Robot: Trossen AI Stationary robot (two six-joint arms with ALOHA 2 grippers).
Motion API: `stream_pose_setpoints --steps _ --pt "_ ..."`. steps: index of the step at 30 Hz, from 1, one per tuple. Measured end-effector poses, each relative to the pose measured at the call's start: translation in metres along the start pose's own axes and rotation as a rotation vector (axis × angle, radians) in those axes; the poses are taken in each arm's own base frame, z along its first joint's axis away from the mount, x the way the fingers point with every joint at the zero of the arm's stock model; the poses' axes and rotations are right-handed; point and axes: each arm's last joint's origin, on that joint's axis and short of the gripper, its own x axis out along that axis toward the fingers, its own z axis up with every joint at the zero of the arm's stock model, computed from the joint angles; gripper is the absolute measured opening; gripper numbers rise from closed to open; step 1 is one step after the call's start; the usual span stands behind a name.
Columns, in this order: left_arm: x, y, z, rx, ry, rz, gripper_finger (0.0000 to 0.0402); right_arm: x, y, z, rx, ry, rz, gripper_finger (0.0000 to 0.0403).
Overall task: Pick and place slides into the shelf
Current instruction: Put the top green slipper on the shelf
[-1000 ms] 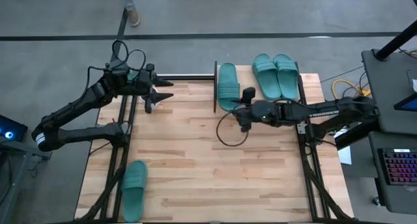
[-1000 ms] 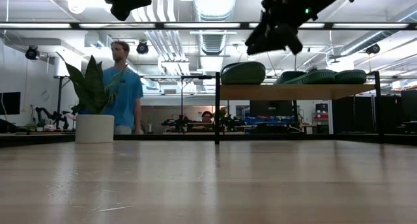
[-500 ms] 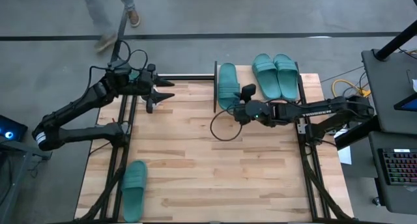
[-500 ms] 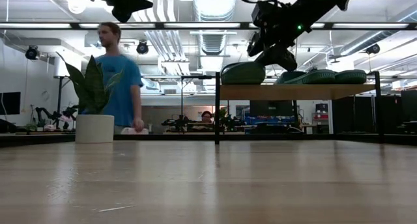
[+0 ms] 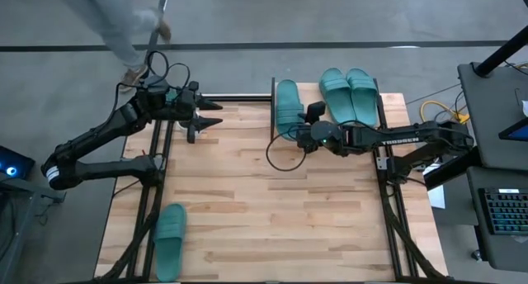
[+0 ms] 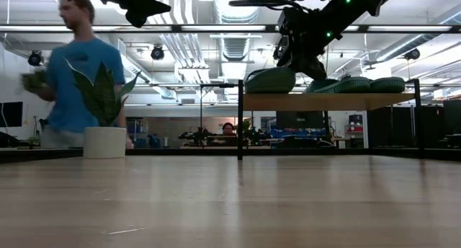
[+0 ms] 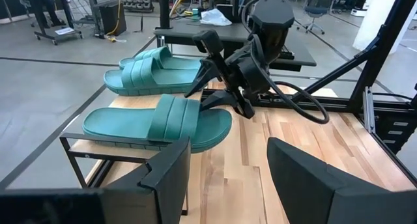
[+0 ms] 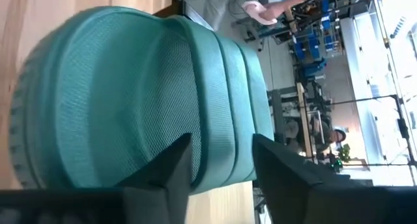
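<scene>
Shelf (image 5: pixel 388 102): standing at the far right part of the table (image 5: pixel 247 201), carrying three teal slides on its light-wood top board.
Nearest slide (image 5: pixel 288 108): lying flat at the shelf's left end, strap up; in the left wrist view (image 7: pixel 159 123) its rounded end is overhanging the board edge toward the table.
Paired slides (image 5: pixel 350 94): lying side by side, touching, farther right on the same board and apart from the nearest slide.
Fourth slide (image 5: pixel 170 239): lying on the table near its front left corner, well apart from the shelf and both arms.
Right gripper (image 7: pixel 207 88): hovering just beside the overhanging end of the nearest slide, at board height; fingers are closing and gripping nothing, with the slide's end showing between and beyond them in the right wrist view.
Left gripper (image 5: pixel 208 115): hanging above the far left part of the table, pointing toward the shelf; fingers released, holding nothing.
Plant (image 6: pixel 103 111): standing in a white pot at the far left edge.
Person (image 6: pixel 72 78): walking behind the table, beyond the plant.
</scene>
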Motion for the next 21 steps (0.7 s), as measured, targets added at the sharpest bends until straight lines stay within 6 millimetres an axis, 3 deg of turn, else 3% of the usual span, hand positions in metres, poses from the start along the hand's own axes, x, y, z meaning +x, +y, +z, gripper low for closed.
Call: stream_pose_setpoints --steps 10,21 --pt "0.0004 0.0001 -0.0009 -0.001 0.002 0.000 0.0190 -0.0001 -0.0001 0.0022 0.006 -0.048 0.026 0.0020" --pt "0.0027 0.0005 -0.0096 -0.013 0.024 -0.003 0.0190 -0.0003 -0.0062 0.0078 -0.015 -0.109 -0.016 0.0014"
